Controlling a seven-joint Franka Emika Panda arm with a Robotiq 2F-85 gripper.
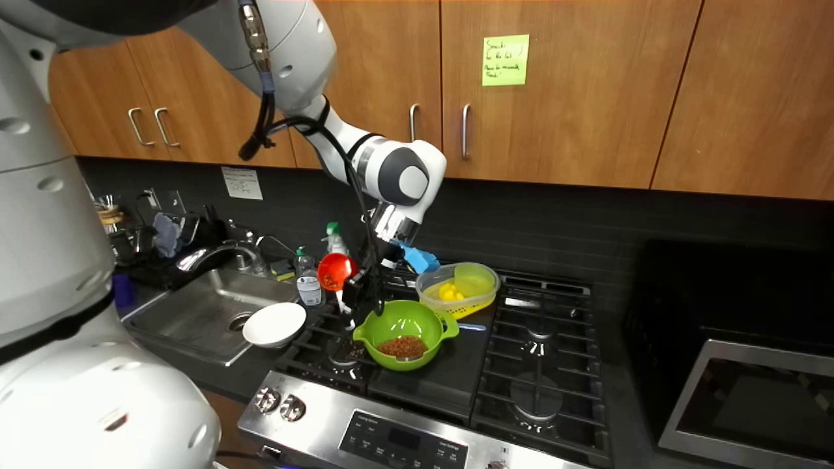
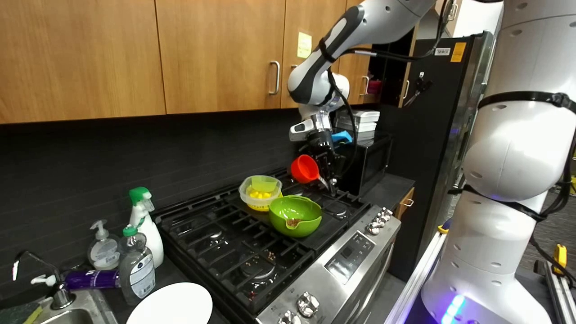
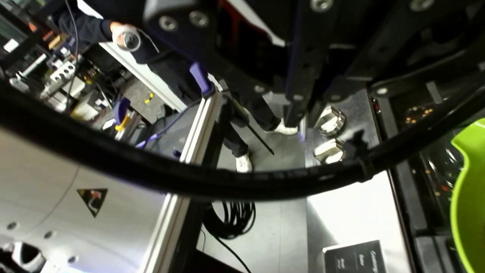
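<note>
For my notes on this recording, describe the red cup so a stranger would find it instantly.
Start at the big white robot arm and follow it down to the black gripper. Clamped there by its pale handle is the red cup, tilted. Unlike the green bowl resting on the stove, it is red, smaller and held in midair.

Washed-out glare on the steel stove front (image 3: 352, 212), wrist view soft.

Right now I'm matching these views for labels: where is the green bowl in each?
In an exterior view, the bowl is just below the middle.
In an exterior view, the bowl is likewise below the middle.
In the wrist view, the bowl is cut off by the right edge.
Shared landmark: the control panel, low in all three views.
</note>
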